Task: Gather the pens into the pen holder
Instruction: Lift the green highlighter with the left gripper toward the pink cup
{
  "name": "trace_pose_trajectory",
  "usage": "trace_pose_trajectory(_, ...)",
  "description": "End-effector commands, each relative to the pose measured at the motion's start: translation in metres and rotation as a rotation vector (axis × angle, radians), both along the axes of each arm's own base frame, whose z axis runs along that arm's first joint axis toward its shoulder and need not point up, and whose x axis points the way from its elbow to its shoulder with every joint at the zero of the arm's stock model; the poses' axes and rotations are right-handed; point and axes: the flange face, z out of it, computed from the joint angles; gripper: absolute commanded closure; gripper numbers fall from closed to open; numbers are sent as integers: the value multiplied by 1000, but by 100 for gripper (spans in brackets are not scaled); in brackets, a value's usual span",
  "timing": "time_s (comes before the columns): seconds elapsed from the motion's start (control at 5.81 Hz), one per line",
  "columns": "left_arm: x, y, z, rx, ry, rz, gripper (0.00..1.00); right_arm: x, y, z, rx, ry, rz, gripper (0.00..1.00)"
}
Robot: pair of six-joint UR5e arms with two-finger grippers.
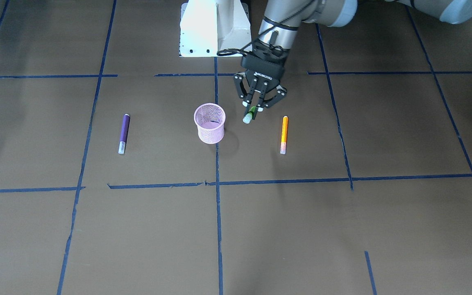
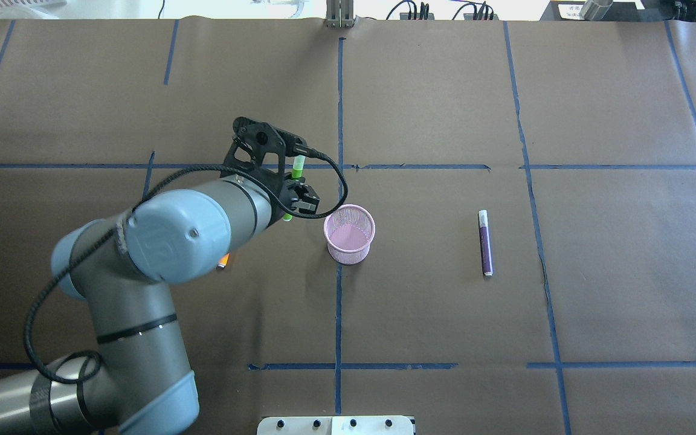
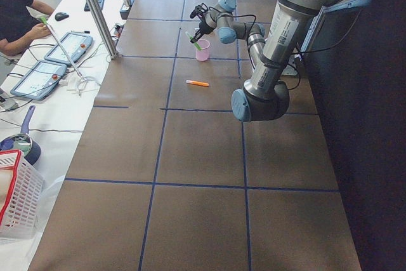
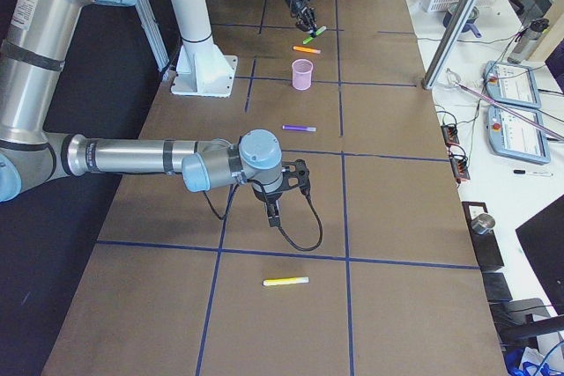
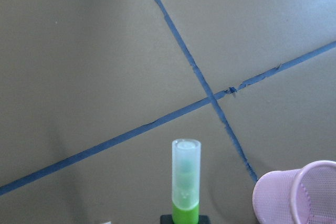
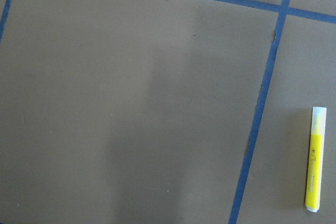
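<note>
The green pen [image 1: 251, 114] is pinched, tilted, in my left claw [image 1: 254, 110], just beside the pink pen holder [image 1: 210, 133] and not yet over its mouth. I'd carry it across the rim, tip it nearer upright, lower one end inside, then let go, so the light cup isn't knocked. The right claw is open and empty.

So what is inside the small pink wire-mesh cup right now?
No pens: the pink wire-mesh cup shows only its bare floor. The slim green pen is outside, in the left gripper. Nothing covers the interior from overhead.
</note>
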Motion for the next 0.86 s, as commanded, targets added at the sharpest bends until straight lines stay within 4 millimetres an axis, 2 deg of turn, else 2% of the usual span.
trace_pose_trajectory(0.0,12,14,-24,64,19,-116,99,0,0,2,-3,-1,-1,0)
trace_pose_trajectory(0.17,34,32,-28,43,55,-177,99,0,1,3,-7,-2,-1,0)
trace_pose_trajectory(0.34,47,35,-35,26,76,-189,93,-1,1,3,-7,-2,-3,0)
trace_pose_trajectory(0.52,78,40,-26,-1,67,-226,90,-1,1,3,-8,-3,-3,0)
trace_pose_trajectory(0.69,89,41,-25,-4,56,-224,82,-1,1,2,-7,-9,-3,0)
